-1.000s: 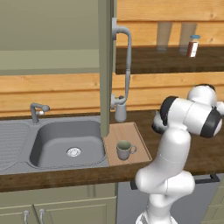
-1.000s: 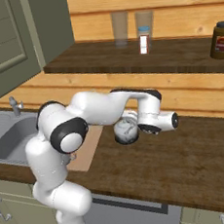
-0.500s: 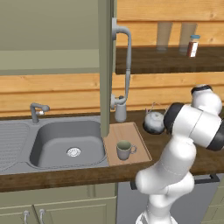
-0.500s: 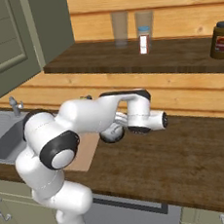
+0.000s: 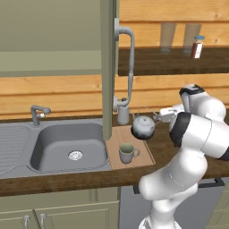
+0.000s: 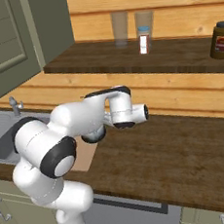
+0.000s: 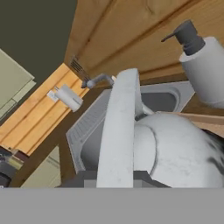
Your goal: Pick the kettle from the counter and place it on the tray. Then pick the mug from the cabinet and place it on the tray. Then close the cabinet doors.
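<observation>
Counter [image 5: 67,176] backdrop: gripper [image 5: 157,115] clamped on kettle [image 5: 143,126] handle, kettle hanging over tray [image 5: 144,154].

The scene holds one kettle [image 5: 143,126], one mug [image 5: 127,153] on one tray [image 5: 145,150], one soap dispenser [image 7: 204,65], one sink [image 5: 67,145] with one faucet [image 5: 38,112], two glasses [image 6: 120,29], one spice shaker [image 6: 144,40] and one jar [image 6: 220,40].

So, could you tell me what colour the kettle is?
Shiny silver kettle, clearest in the left base view.
</observation>
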